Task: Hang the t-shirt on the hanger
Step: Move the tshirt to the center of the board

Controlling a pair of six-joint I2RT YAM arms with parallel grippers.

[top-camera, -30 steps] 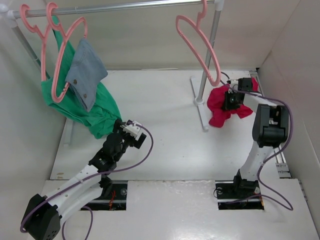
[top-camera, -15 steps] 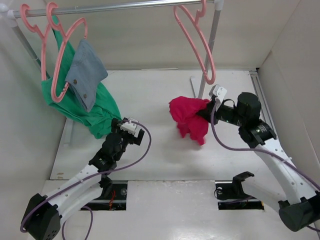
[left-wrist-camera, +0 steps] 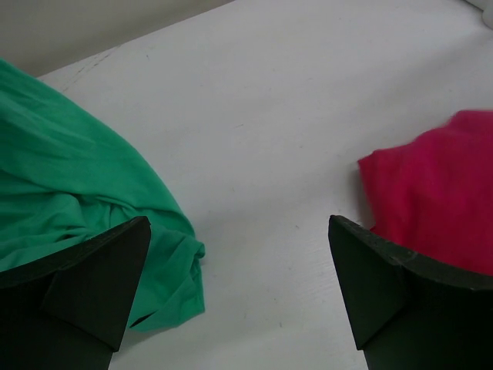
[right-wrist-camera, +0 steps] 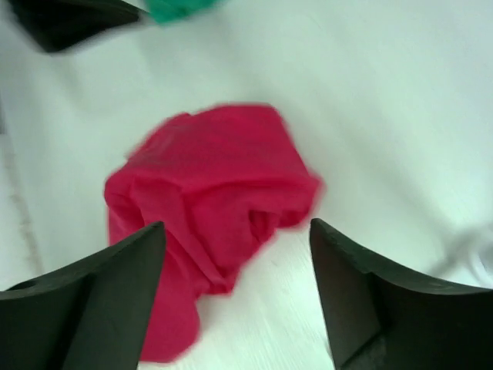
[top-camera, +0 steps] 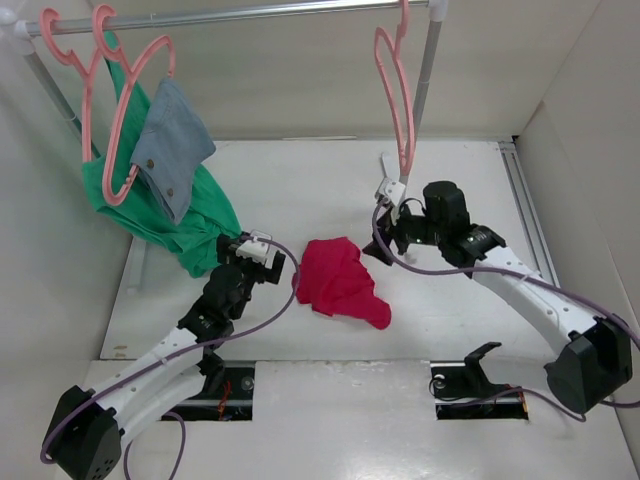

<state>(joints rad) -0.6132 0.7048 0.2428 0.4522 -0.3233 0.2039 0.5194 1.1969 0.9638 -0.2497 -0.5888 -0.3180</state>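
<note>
The crimson t-shirt (top-camera: 340,282) lies crumpled on the white table between the two arms. It fills the middle of the right wrist view as a red heap (right-wrist-camera: 208,208) and shows at the right edge of the left wrist view (left-wrist-camera: 439,193). My right gripper (top-camera: 382,240) (right-wrist-camera: 235,227) hovers open just right of the shirt, with nothing between its fingers. Just left of the shirt stands my left gripper (top-camera: 250,252) (left-wrist-camera: 239,223), wide open over bare table. The bare salmon-pink hanger (top-camera: 395,90) hangs on the rail at the right, seen almost edge-on.
A green garment (top-camera: 190,225) (left-wrist-camera: 69,208) and a grey-blue buttoned garment (top-camera: 170,145) hang from pink hangers at the left of the rail (top-camera: 250,12). The rack's right post (top-camera: 425,80) stands behind the right gripper. Walls close in both sides.
My right gripper carried the t-shirt from beside the rack post leftward to the table's middle, then opened and let it drop. The bare hanger swung. The left arm barely moved.
</note>
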